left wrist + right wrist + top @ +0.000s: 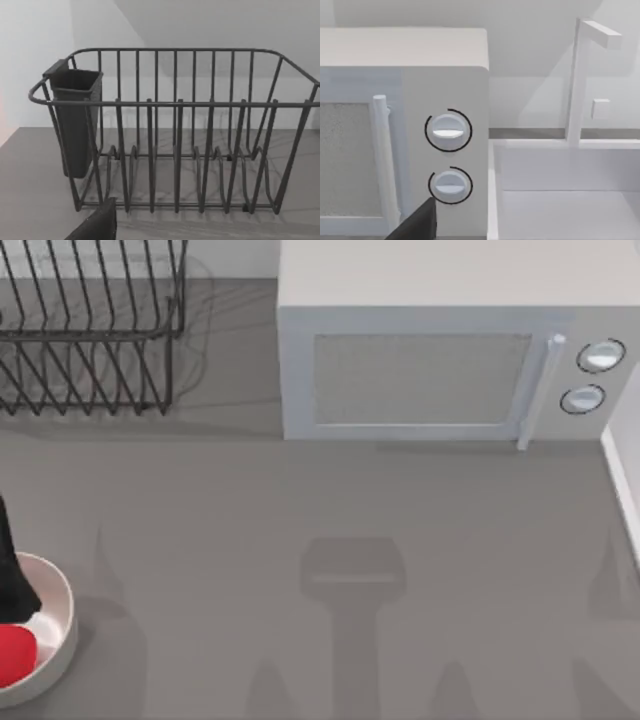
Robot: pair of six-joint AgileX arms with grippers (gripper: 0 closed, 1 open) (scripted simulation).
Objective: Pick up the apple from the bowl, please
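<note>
Apple [12,655] in bowl [62,635], both cut by frame edge, far left of microwave [440,360] and nearer the camera. Apple: small, smooth, rigid, likely light, may roll or slip; take across widest middle, from above. Dark shape [12,575] over bowl, probably left arm; gripper opening cannot tell. Right gripper opening also cannot tell. Thick bowl rim crowds side approach. Surface [330,540] between bowl and microwave open; dish rack [90,330] left of microwave, well apart from bowl.
</note>
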